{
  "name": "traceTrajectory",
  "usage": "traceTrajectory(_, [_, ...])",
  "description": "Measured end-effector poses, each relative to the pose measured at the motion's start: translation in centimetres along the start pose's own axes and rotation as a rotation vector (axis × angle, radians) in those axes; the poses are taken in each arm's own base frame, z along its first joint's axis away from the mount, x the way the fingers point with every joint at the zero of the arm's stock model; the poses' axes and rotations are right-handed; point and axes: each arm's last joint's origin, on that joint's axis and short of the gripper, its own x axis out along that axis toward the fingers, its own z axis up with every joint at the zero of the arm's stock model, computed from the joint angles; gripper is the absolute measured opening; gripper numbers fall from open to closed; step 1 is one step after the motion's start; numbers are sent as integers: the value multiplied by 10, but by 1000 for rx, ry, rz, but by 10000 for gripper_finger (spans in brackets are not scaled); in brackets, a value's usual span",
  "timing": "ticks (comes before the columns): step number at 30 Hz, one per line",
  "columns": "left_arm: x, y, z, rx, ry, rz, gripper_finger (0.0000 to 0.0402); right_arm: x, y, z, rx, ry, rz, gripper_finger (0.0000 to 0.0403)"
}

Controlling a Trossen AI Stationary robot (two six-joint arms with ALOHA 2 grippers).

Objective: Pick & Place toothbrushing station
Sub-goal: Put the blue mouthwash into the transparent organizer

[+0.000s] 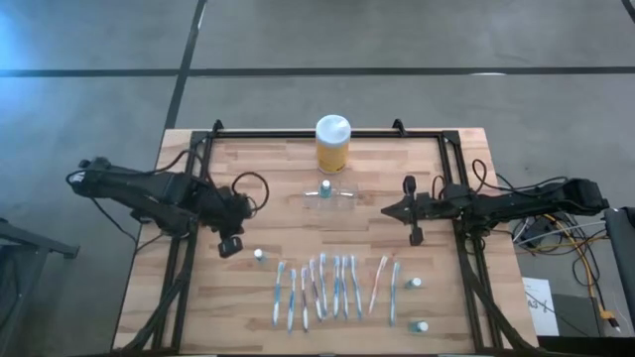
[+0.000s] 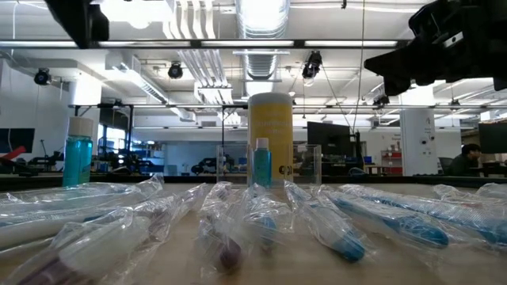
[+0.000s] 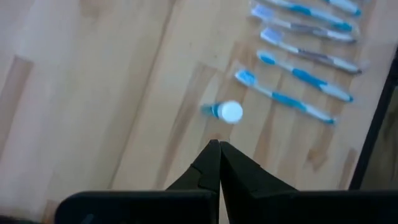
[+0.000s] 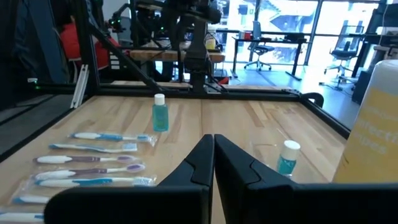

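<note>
Hovering clenched and empty over the tabletop [image 1: 198, 297]: left tool [image 1: 230, 246], right tool [image 1: 416, 236]; toothbrushing station [image 1: 327, 194] sitting between, yellow jar's [image 1: 332, 142] label unreadable.

At the table's [image 1: 248, 297] centre stands the small see-through clear plastic holder [image 1: 328, 196] with a small blue bottle with a white cap [image 1: 324, 188] in it. At its 12 o'clock, just beside it, is the tall yellow jar with a white lid [image 1: 332, 143]. At 6 o'clock lies a row of wrapped plastic toothbrushes [image 1: 335, 288]. One more small capped bottle [image 1: 259, 255] stands at 8 o'clock, two others [image 1: 418, 284] at 4 o'clock. The left gripper [image 1: 230, 248] hangs at 8 o'clock, the right gripper [image 1: 409, 184] at 3 o'clock.
</note>
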Motion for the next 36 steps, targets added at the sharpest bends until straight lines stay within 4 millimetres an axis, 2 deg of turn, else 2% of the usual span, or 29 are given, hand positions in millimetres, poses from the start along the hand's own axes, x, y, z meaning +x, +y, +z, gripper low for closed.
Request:
traceTrajectory(10, [1, -11, -5, 140, 8, -34, 8, 0, 0, 0, -20, -1, 0, 8])
traceTrajectory(13, [3, -12, -5, 106, 22, -33, 5, 0, 0, 0, -16, -1, 0, 8])
traceTrajectory(19, [12, -20, -5, -68, 97, -53, 4, 0, 0, 0, 4, -1, 0, 8])
traceTrajectory(25, [31, -32, 1, -152, 159, -38, 4, 0, 0, 0, -70, -1, -1, 8])
traceTrajectory(32, [63, -54, 17, 146, 110, -54, 17, 0, 0, -1, -206, 11, 1, 8])
traceTrajectory(36, [74, -62, 27, 199, 111, -5, 20, 0, 0, -1, -210, 14, 1, 8])
